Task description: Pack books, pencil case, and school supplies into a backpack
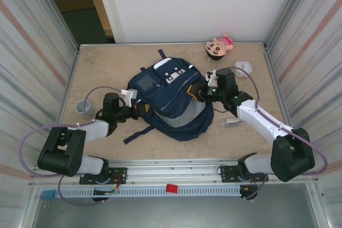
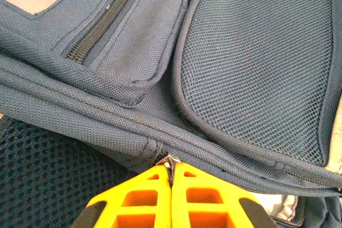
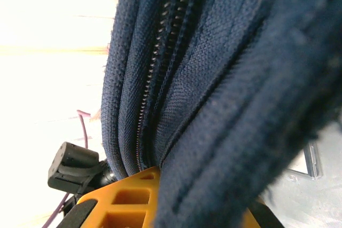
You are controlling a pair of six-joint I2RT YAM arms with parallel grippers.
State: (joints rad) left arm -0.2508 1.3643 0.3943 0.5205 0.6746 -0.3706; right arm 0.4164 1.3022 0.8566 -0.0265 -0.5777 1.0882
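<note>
Beyond the backpack (image 1: 172,97), a pink doll (image 1: 219,46) and a white box (image 1: 243,68) lie by the far wall, and a cup (image 1: 83,106) stands to its left. The counter (image 1: 107,62) is beige marble, fenced by ribbed metal. The navy backpack lies mid-counter. The left pincer (image 2: 171,172) is pressed together on its left edge, and the right pincer (image 1: 202,93), blurred up close, seemingly pinches its right edge.

Blurred, close-up backpack (image 3: 224,105) fabric hides most of my right gripper (image 3: 155,179); my left gripper (image 2: 171,166) cut off by bottom edge.
</note>
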